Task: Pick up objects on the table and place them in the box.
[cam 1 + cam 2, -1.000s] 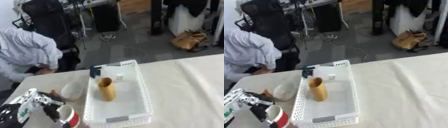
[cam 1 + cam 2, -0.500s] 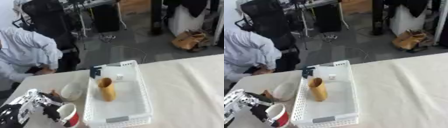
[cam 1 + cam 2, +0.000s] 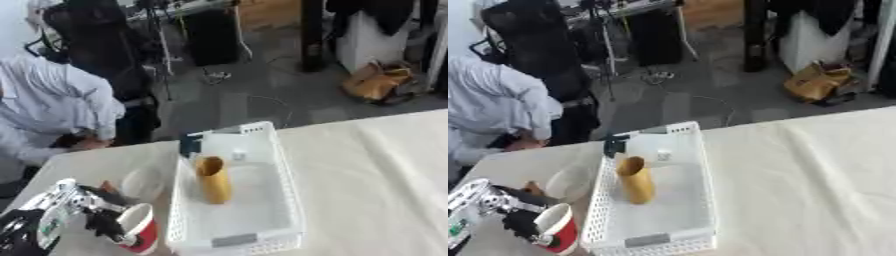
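A white slotted box (image 3: 289, 200) stands on the cloth-covered table, left of centre. Inside it a tan cylinder (image 3: 213, 179) stands upright, with a dark object (image 3: 190, 144) and a small pale item (image 3: 238, 156) at its far end. My left hand (image 3: 92, 212) is at the lower left, fingers curled round a red cup with a white inside (image 3: 137, 229), held just left of the box's near corner. A pale bowl-like object (image 3: 143, 182) lies on the table left of the box, with a small brown thing (image 3: 108, 188) beside it. My right hand shows in neither view.
A person in a light shirt (image 3: 52, 110) bends at the table's far left corner. The cloth table (image 3: 376, 180) stretches away to the right of the box. Beyond the far edge lie grey floor, a black chair and a tan bag (image 3: 378, 82).
My left hand with the red cup has stayed in place, close to the box's near left corner. The view has also stayed the same.
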{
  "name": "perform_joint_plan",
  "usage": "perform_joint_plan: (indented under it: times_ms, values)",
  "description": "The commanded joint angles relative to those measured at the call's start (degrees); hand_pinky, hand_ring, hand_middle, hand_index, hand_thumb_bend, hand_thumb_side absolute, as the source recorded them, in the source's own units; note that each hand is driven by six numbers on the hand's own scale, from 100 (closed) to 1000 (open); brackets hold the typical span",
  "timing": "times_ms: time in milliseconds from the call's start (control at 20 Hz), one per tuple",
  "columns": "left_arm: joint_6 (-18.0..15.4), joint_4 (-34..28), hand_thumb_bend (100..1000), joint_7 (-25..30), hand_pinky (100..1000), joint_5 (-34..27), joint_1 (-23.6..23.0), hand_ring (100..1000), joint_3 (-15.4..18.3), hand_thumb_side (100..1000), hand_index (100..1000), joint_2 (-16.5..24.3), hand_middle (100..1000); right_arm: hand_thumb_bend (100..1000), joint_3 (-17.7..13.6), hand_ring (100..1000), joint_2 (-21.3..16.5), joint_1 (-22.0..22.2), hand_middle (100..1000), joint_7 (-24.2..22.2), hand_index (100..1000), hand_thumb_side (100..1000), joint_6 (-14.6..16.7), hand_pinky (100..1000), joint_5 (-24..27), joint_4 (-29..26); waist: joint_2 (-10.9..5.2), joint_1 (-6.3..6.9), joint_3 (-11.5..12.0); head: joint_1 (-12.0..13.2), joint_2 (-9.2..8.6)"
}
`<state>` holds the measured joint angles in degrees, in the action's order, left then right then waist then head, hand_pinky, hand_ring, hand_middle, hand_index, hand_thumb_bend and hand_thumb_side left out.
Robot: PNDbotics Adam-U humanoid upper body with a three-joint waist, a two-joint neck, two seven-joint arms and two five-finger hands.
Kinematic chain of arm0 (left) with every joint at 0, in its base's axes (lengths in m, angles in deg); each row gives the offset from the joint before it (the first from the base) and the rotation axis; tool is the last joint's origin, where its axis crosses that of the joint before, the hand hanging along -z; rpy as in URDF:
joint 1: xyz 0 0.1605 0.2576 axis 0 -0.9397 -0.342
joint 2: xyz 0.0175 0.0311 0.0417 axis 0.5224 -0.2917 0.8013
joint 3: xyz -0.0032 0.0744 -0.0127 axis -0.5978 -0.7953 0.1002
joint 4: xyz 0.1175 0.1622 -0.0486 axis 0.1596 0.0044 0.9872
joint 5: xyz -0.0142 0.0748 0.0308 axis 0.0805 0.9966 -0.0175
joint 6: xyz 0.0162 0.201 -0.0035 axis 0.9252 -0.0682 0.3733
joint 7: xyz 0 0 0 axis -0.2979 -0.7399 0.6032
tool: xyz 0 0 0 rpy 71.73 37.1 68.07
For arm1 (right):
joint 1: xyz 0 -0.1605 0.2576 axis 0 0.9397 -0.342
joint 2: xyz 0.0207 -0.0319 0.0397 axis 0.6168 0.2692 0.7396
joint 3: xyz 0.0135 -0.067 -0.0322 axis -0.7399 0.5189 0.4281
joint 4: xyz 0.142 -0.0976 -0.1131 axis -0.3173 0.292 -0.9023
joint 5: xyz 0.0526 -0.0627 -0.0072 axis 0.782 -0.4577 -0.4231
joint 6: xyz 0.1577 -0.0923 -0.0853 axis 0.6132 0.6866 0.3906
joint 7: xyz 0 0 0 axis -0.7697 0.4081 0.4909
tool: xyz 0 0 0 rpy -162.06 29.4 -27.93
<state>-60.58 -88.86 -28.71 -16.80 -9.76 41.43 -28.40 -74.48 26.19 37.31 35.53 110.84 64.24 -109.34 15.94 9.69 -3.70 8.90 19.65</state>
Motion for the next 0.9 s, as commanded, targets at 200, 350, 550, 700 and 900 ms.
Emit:
perform_joint_plan:
  times_ms: [200,350,550,700,900]
  values:
    - [0.11,-1.66,143,0.32,243,-1.15,0.47,381,1.21,874,563,1.16,421,100,-0.09,608,-0.85,-0.43,449,0.95,473,715,0.51,621,0.01,-0.99,-1.12,-0.45,0.02,0.11,-0.59]
    - [0.36,-2.44,100,0.32,217,-1.78,-0.08,364,1.69,878,549,0.87,407,100,-0.17,609,-0.82,-0.37,448,1.12,473,705,0.27,622,0.04,-0.99,-1.11,-0.51,0.10,0.08,-0.65]
    - [0.88,-2.83,100,0.32,203,-2.18,-0.34,348,1.73,849,540,0.89,393,100,-0.19,609,-0.89,-0.37,449,1.49,474,703,-0.04,623,0.08,-0.99,-1.18,-0.59,0.15,-0.03,-0.90]
    - [0.95,-2.91,100,0.32,195,-1.90,-0.09,340,1.76,843,536,1.32,388,100,-0.13,609,-1.00,-0.39,448,1.66,473,701,-0.10,623,0.16,-0.99,-1.27,-0.58,0.21,-0.06,-0.93]
    - [0.98,-3.00,100,0.32,186,-1.50,0.09,332,1.91,838,532,1.73,380,100,-0.07,609,-1.10,-0.42,448,1.76,473,700,-0.11,624,0.26,-0.99,-1.31,-0.60,0.24,-0.08,-0.96]
